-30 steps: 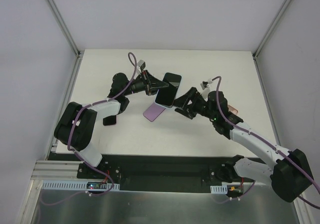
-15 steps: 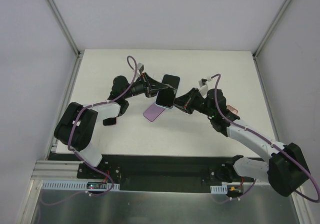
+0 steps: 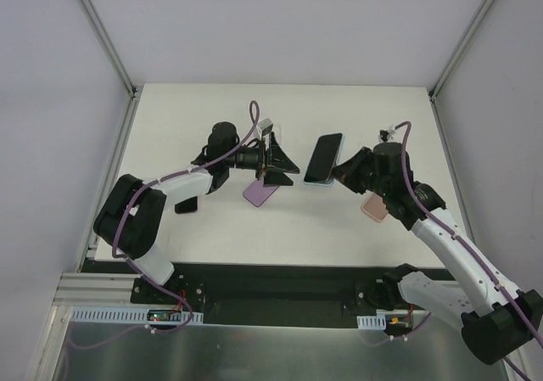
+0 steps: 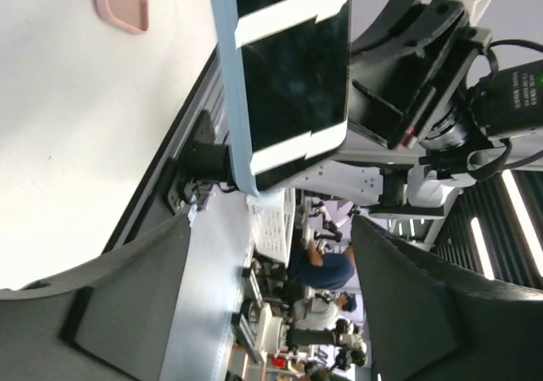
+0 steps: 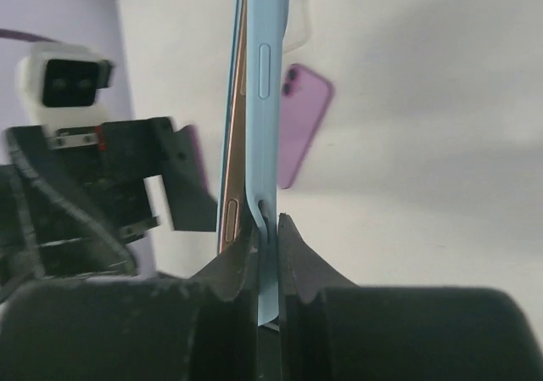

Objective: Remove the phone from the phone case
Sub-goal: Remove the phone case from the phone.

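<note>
The phone (image 3: 324, 158) has a black screen and sits in a light blue phone case (image 5: 268, 84). It hangs in the air at the table's middle right. My right gripper (image 3: 344, 170) is shut on the case's lower edge (image 5: 267, 224), and the phone's gold side (image 5: 227, 215) shows just left of the fingers. My left gripper (image 3: 288, 169) stands open to the left of the phone, apart from it. In the left wrist view the phone (image 4: 288, 67) is beyond the open fingers (image 4: 127, 296), with nothing between them.
A purple phone (image 3: 260, 193) lies on the table below the left gripper. A pink case (image 3: 373, 207) lies under the right arm. A dark case (image 3: 187, 204) rests by the left arm's elbow. The table's white surface (image 3: 339, 109) stretches behind.
The left gripper opened and let go of the phone. The right gripper shut on the case's edge and carried the cased phone to the right.
</note>
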Controlling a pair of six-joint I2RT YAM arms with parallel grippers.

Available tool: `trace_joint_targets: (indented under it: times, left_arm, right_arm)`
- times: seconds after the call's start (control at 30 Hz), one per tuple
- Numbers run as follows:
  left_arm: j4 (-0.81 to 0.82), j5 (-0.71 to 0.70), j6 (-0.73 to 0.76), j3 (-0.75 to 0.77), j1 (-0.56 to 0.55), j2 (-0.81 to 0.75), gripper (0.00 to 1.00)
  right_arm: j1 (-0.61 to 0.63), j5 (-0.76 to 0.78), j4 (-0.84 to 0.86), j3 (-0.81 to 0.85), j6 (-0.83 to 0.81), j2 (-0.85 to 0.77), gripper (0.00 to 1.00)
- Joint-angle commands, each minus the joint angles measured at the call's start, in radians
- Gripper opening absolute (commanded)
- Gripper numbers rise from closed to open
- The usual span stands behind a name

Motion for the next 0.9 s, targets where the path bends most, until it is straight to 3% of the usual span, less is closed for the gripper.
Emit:
trace_joint_targets:
  times: [0.0, 0.1, 0.43, 0.87]
  left_arm:
    - [-0.372, 0.053, 0.299, 0.117, 0.005, -0.08, 0.79]
    - [-0.531, 0.02, 0.405, 0.166, 0.005, -0.078, 0.79]
    - [-0.641, -0.042, 0.438, 0.195, -0.115, 0.034, 0.7]
    - [-0.794, -0.168, 0.499, 0.266, -0.139, 0.18, 0.66]
  right_arm:
    - [-0.019, 0.138, -0.168, 0.046, -0.113, -0.042, 0.02]
    - [-0.017, 0.149, -0.239, 0.066, -0.174, -0.015, 0.01]
    - [-0.008, 0.024, -0.312, 0.088, -0.329, 0.219, 0.01]
    - [0.154, 0.141, -0.293, 0.134, -0.397, 0.472, 0.01]
